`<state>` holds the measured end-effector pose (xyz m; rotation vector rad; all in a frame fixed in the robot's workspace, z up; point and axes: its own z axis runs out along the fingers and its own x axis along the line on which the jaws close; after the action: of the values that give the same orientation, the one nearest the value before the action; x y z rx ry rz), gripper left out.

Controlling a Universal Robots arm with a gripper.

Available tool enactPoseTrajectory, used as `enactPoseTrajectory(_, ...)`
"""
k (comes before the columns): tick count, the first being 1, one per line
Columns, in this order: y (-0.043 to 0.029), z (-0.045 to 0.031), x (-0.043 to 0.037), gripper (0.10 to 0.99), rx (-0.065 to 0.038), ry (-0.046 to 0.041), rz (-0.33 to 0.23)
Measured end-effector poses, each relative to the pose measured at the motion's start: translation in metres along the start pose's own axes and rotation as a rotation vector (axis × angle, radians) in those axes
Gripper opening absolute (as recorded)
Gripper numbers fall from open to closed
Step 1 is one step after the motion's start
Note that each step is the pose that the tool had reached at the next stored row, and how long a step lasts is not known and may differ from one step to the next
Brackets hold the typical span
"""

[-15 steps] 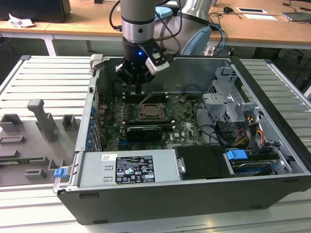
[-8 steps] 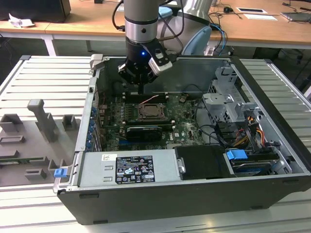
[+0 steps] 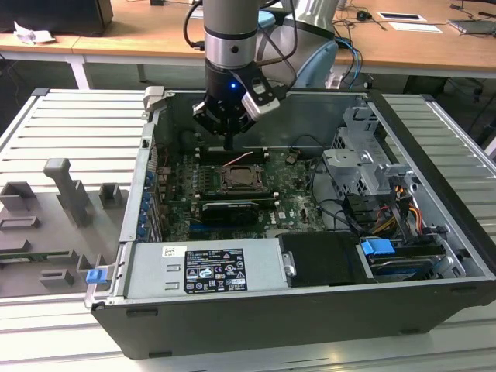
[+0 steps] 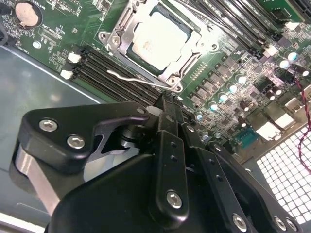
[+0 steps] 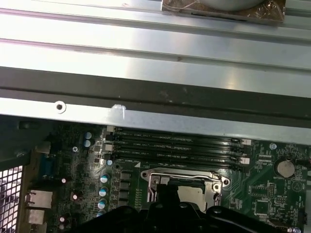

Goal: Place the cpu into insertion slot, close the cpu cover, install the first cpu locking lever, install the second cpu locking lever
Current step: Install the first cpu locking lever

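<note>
One step looks done: we see the cpu [image 4: 158,40] seated in the insertion slot [image 4: 116,36] under the cpu cover [image 4: 192,58], our gripper [image 4: 167,109] pressed together beside a loose locking lever [image 4: 129,77].

Blue drive latch [image 3: 379,249], memory slots [image 5: 175,145]

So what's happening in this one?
A robot arm is working inside an open computer case. Its gripper hangs just above the motherboard, fingers together and holding nothing, beside the insertion slot. The cpu already sits in the slot, with the cpu cover closed down around it. A thin wire lever lies along one side.
</note>
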<state>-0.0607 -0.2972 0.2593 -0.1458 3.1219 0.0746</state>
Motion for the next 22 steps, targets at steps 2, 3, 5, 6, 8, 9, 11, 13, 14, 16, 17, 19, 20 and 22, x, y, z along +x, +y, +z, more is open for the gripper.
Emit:
enactPoseTrajectory(2, -0.0001, 0.0001, -0.0013, 0.106, 0.000, 0.0000, 0.000)
enactPoseTrajectory(3, -0.0002, 0.0001, -0.0018, 0.106, 0.000, 0.0001, 0.000)
enactPoseTrajectory(5, -0.0003, 0.0001, -0.0029, 0.106, 0.000, 0.0000, 0.000)
enactPoseTrajectory(6, -0.0003, 0.0002, -0.0035, 0.106, 0.000, 0.0000, 0.001)
enactPoseTrajectory(8, -0.0004, 0.0002, -0.0045, 0.106, 0.000, -0.0001, 0.001)
enactPoseTrajectory(9, -0.0005, 0.0002, -0.0049, 0.106, 0.000, 0.0000, 0.001)
enactPoseTrajectory(11, -0.0006, 0.0003, -0.0060, 0.106, 0.000, 0.0000, 0.001)
enactPoseTrajectory(13, -0.0007, 0.0004, -0.0075, 0.106, 0.000, 0.0000, 0.001)
enactPoseTrajectory(14, -0.0008, 0.0004, -0.0079, 0.106, 0.000, -0.0001, 0.001)
enactPoseTrajectory(16, -0.0008, 0.0004, -0.0087, 0.106, 0.000, -0.0001, 0.001)
enactPoseTrajectory(17, -0.0009, 0.0005, -0.0093, 0.106, 0.000, -0.0001, 0.002)
enactPoseTrajectory(19, -0.0012, 0.0009, -0.0128, 0.106, 0.000, -0.0002, 0.003)
enactPoseTrajectory(20, -0.0015, 0.0011, -0.0146, 0.106, -0.003, -0.0004, 0.005)
enactPoseTrajectory(22, -0.0015, 0.0028, -0.0157, 0.106, -0.015, -0.0027, 0.025)
